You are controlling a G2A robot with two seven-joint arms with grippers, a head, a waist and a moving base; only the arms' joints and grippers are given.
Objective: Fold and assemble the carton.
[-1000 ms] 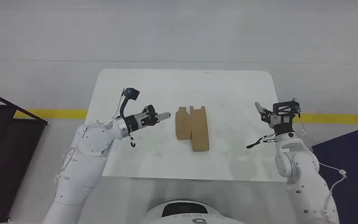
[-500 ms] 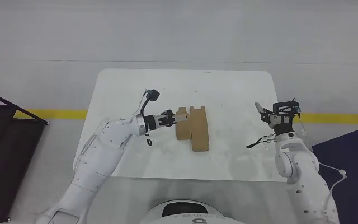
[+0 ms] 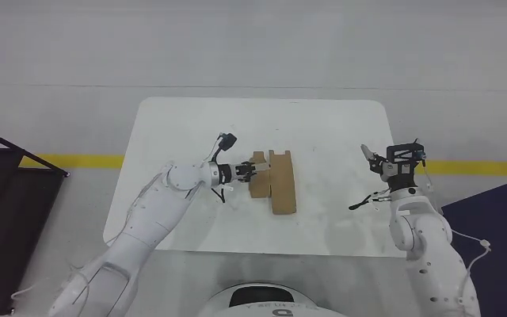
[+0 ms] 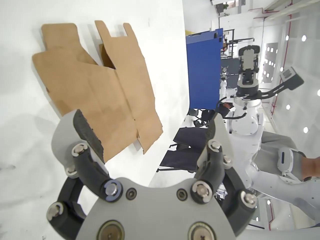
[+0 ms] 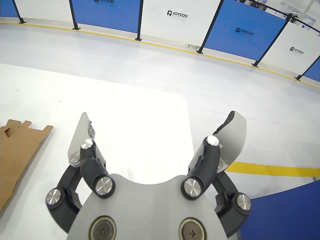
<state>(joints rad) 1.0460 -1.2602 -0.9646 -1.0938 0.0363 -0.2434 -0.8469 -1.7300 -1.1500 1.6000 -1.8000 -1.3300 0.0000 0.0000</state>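
Observation:
A flat brown cardboard carton lies folded on the white table, near its middle. My left gripper is at the carton's left edge, open, with nothing between its fingers. My right gripper stands open above the table's right edge, well apart from the carton, with nothing between its fingers.
The table has free room around the carton on all sides. A yellow floor line runs behind the table. A dark frame stands on the floor at the left.
My left arm has moved right across the table until its open gripper reached the carton's left edge. The right arm has not moved.

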